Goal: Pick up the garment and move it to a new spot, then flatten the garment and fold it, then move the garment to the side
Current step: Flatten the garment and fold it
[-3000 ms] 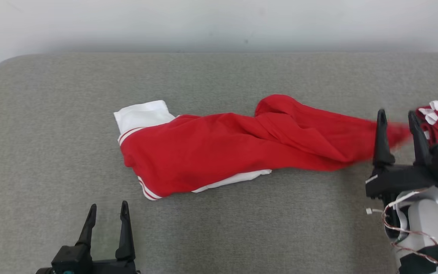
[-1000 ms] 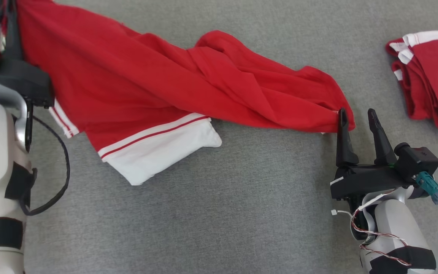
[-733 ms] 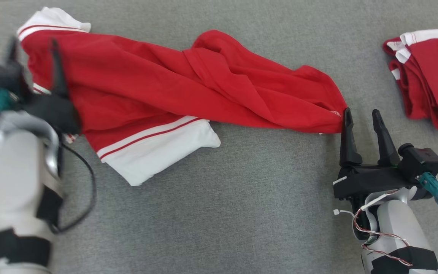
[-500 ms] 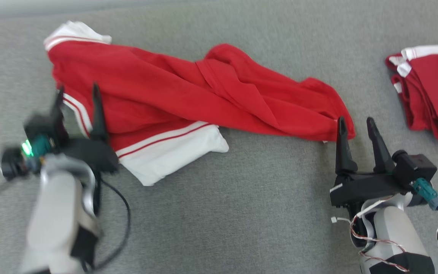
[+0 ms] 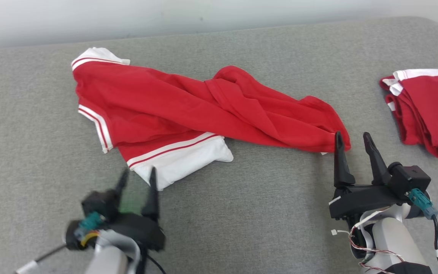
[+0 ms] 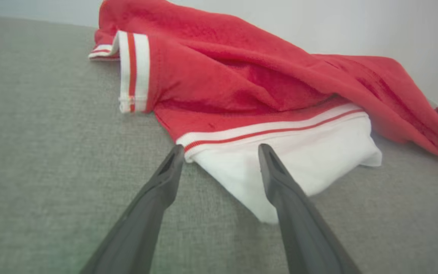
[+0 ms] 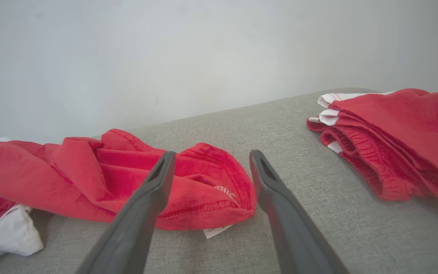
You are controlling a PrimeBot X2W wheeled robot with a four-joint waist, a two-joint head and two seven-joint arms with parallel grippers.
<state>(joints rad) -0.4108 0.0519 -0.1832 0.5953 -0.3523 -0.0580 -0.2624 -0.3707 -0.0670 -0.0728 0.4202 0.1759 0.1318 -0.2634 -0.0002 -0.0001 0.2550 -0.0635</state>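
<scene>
The garment [image 5: 188, 110] is a red top with white, red-striped trim, lying rumpled and stretched left to right across the grey surface [image 5: 242, 213]. Its white folded part [image 6: 318, 160] points toward me. My left gripper [image 5: 137, 178] is open and empty, just in front of that white part. The left wrist view has the left gripper [image 6: 221, 150] framing the white edge without touching it. My right gripper [image 5: 350, 136] is open and empty too, its tips just short of the garment's right end [image 7: 211, 190].
A second red garment with white trim [image 5: 428, 106] lies folded at the right edge, also seen in the right wrist view [image 7: 397, 140]. A pale wall [image 5: 203, 15] runs behind the surface's back edge. Bare grey surface lies between my two arms.
The left gripper let go of the garment's left end and drew back toward me, now open before the white part. The head camera tilted up. The right gripper stayed open beside the right end.
</scene>
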